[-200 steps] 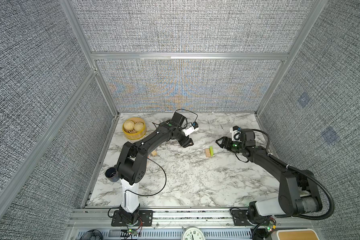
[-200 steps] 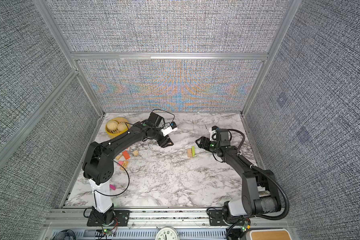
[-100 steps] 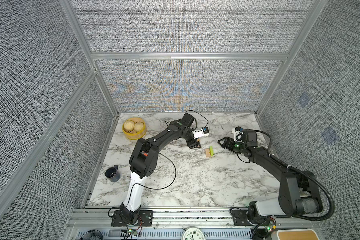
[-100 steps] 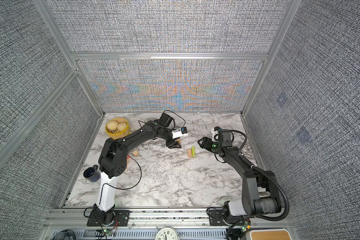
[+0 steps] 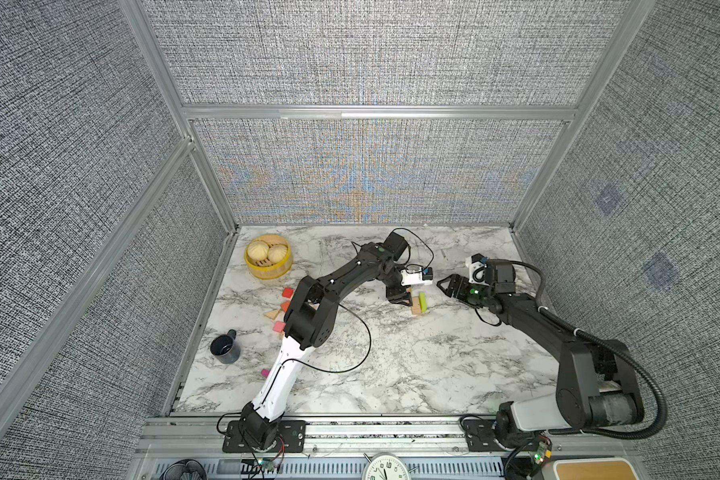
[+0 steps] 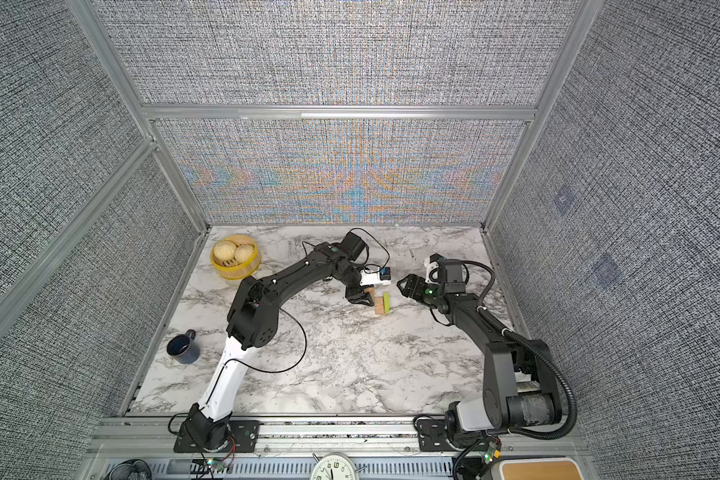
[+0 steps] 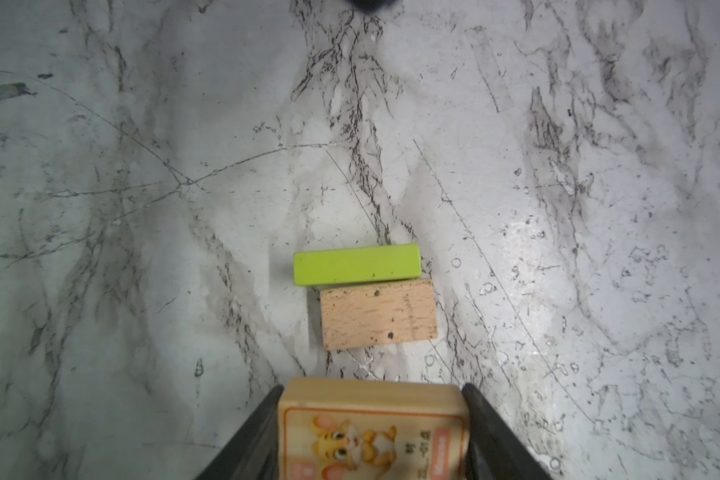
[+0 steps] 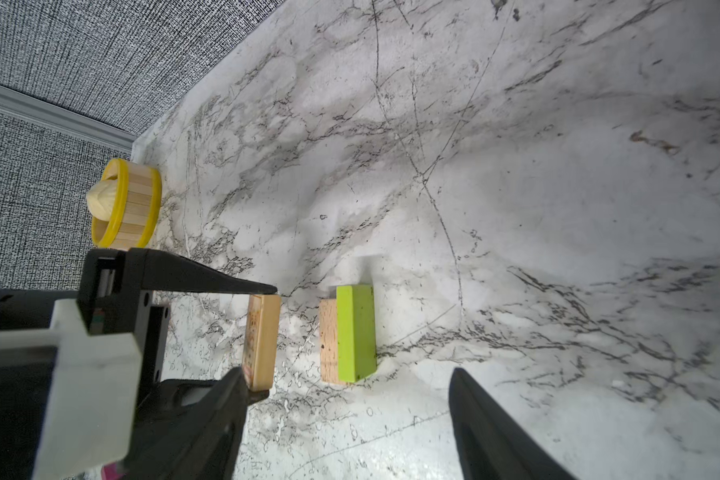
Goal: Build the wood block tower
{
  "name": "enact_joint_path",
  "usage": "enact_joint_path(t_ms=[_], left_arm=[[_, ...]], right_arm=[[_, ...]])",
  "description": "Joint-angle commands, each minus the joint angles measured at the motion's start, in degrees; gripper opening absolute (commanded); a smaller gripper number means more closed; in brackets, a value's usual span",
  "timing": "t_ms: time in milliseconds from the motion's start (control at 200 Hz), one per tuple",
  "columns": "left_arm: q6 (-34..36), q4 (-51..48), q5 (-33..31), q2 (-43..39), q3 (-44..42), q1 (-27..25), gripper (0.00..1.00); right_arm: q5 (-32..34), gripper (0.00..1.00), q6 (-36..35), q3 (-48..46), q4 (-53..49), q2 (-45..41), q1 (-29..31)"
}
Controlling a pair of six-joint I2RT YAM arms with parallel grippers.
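Observation:
The tower is a low pair near the table's middle: a lime-green bar (image 5: pixel 422 302) (image 6: pixel 386 302) (image 7: pixel 356 264) (image 8: pixel 355 332) flush against a plain tan block (image 5: pixel 415 308) (image 6: pixel 379 307) (image 7: pixel 378 313) (image 8: pixel 328 340). My left gripper (image 5: pixel 402 296) (image 6: pixel 360 296) (image 7: pixel 373 388) is shut on a tan wood block with a printed animal picture (image 7: pixel 373 432) (image 8: pixel 262 338). It holds this block just left of the pair, apart from it. My right gripper (image 5: pixel 447 286) (image 6: pixel 408 286) (image 8: pixel 347 370) stands open and empty, just right of the pair.
Loose blocks lie at the left beside my left arm: a red one (image 5: pixel 287 293), an orange one (image 5: pixel 285 306), a tan triangle (image 5: pixel 273 314), a pink one (image 5: pixel 279 326) and a magenta one (image 5: pixel 265 372). A yellow steamer with buns (image 5: pixel 268 262) (image 6: pixel 235 257) (image 8: pixel 127 203) stands back left. A dark mug (image 5: pixel 225 348) (image 6: pixel 182 350) stands front left.
My left gripper has swung right and toward the front, ending beside the green-and-tan pair. The right arm has hardly moved.

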Motion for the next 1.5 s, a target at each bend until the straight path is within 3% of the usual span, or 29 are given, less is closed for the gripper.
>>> enact_joint_path(t_ms=[0, 460, 1496], left_arm=[[-0.92, -1.42, 1.25, 1.52, 2.27, -0.19, 0.61], [-5.32, -0.65, 2.11, 4.82, 5.84, -0.80, 0.63], [-8.68, -1.92, -0.16, 8.43, 8.92, -2.40, 0.69]], right_arm=[[2.28, 0.77, 0.51, 0.36, -0.64, 0.50, -0.25], [6.87, 0.77, 4.03, -2.21, 1.20, 0.56, -2.76], [6.24, 0.77, 4.07, -2.86, 1.63, -1.05, -2.91]])
